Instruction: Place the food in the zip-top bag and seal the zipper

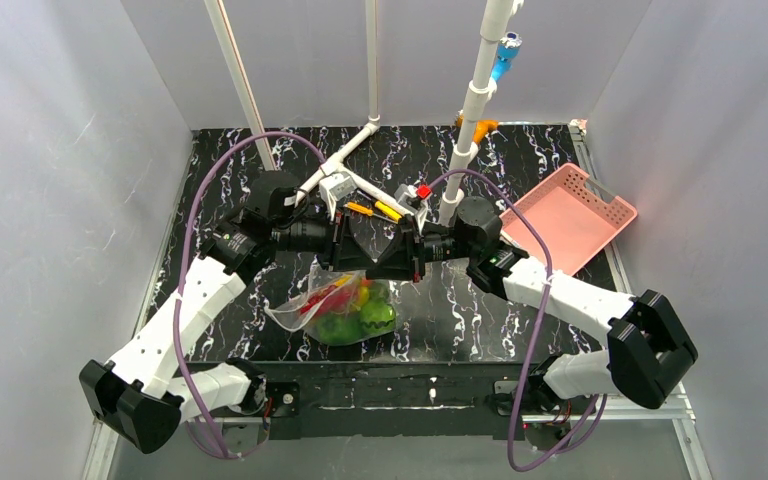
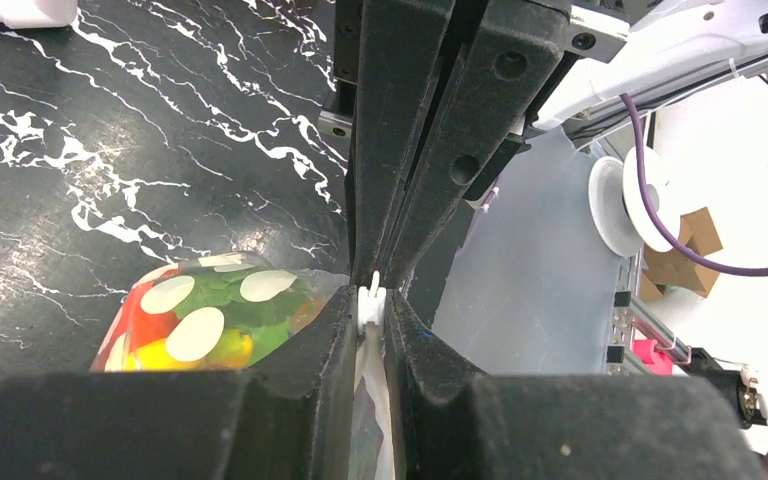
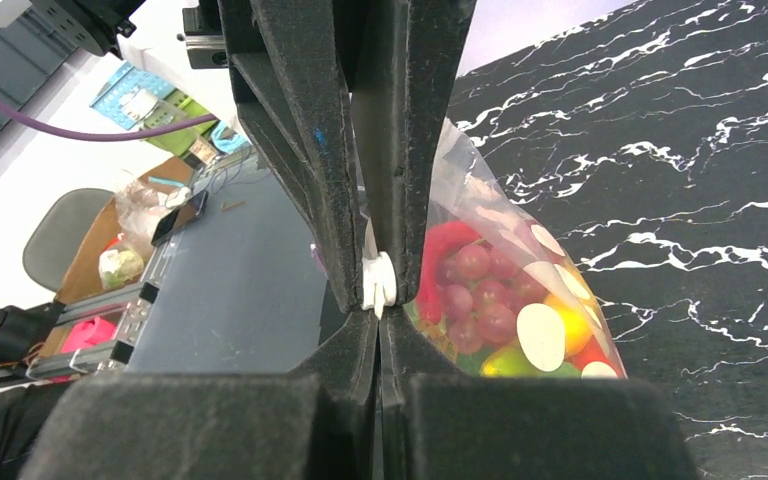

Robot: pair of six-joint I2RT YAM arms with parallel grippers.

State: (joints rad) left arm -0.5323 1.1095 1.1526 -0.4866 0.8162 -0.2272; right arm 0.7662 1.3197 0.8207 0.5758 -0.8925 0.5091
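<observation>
All food (image 1: 360, 315): inside the zip-top bag (image 1: 305, 308), none seen loose on the table (image 1: 480, 320); grapes (image 3: 475, 290) and a red pepper (image 3: 450, 243) sit near the top.
Bag position: table centre, just below the grippers, hanging from its mouth edge. Can't tell whether its belly rests on the table.
Zipper (image 3: 377, 280): white strip, pinched at one spot from both sides.
Left gripper (image 2: 370, 315): clamped down on the zipper strip.
Right gripper (image 3: 381, 310): likewise closed on the strip, nose to nose with the left.
Seal state: can't tell how much of the track is mated; a stretch left of the pinch hangs open in a loop.
Risk 1: both pinch the same spot, so the rest of the track may be unpressed; on release the bag could gape and spill food.
Risk 2: sliding apart with the load hanging, the film could slip out of the jaws or bunch, and the track would skip.
Risk 3: tips nearly touching, so any inward drift means a collision.
Far side: small tools (image 1: 372, 209) and pink basket (image 1: 565, 215) are well apart from the bag; interference unlikely.
</observation>
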